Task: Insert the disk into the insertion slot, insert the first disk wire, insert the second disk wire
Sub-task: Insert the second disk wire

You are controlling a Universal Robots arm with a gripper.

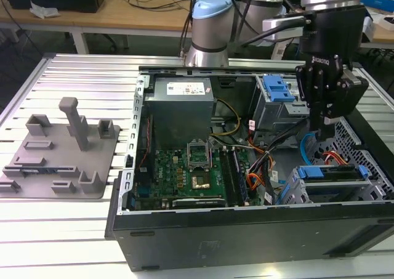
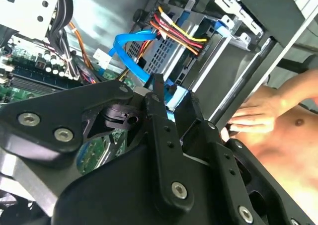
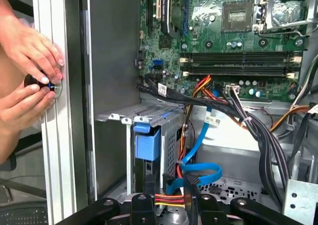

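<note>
The black gripper (image 1: 324,126) is hanging over the open computer case (image 1: 246,236), its two slim jaws standing a narrow gap apart; in both wrist views nothing solid can be made out between them, though a flat blue ribbon-like wire (image 3: 201,173) is lying just beyond their tips. Whether the jaws are pinching its black connector cannot be told.

Beside that wire, a bundle of red, yellow and black wires (image 2: 179,36) is running into the back of the disk (image 1: 335,190), which is sitting low in the perforated grey sheet-metal insertion slot (image 1: 363,140), its bright blue plastic carrier showing along the front edge. A taller grey cage with a blue latch (image 1: 278,94) is standing behind it.

Further out, a green motherboard (image 1: 191,174) is lying flat in the case, with a boxy grey power supply (image 1: 181,109) above it. The case is resting on a ribbed aluminium counter (image 1: 74,230), where a grey moulded fixture (image 1: 61,149) is sitting well apart at the exterior view's left.

In the first wrist view, a person's hands (image 3: 30,71) are holding a small black object at the counter's edge.
</note>
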